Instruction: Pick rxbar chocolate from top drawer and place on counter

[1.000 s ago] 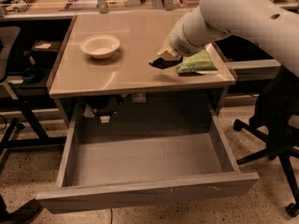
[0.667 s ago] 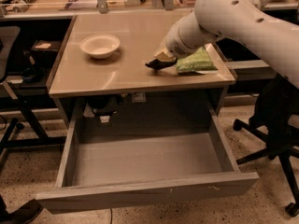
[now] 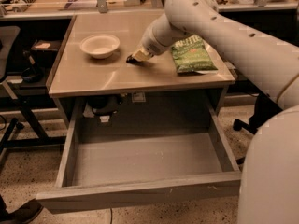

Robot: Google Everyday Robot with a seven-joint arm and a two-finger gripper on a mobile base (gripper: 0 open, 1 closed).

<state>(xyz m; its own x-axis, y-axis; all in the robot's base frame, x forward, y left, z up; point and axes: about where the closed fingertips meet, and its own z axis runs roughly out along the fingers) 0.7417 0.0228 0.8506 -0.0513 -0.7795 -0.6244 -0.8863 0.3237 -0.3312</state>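
My gripper [image 3: 136,57] is low over the middle of the counter [image 3: 93,76], between the white bowl and the green chip bag. It is shut on the rxbar chocolate [image 3: 131,59], a small dark flat bar that sticks out from the fingertips to the left, at or just above the tabletop. The top drawer [image 3: 140,192] is pulled fully open below the counter, and its grey floor shows nothing in it. My white arm reaches in from the right and hides the counter's far right part.
A white bowl [image 3: 99,45] stands on the counter's left part. A green chip bag [image 3: 192,56] lies on its right part. A cluttered bench [image 3: 70,3] runs behind. A dark chair base [image 3: 245,124] stands on the floor at right, and a black stand [image 3: 18,125] at left.
My gripper has moved left and down across the counter with the dark bar in it, away from the chip bag and toward the bowl.
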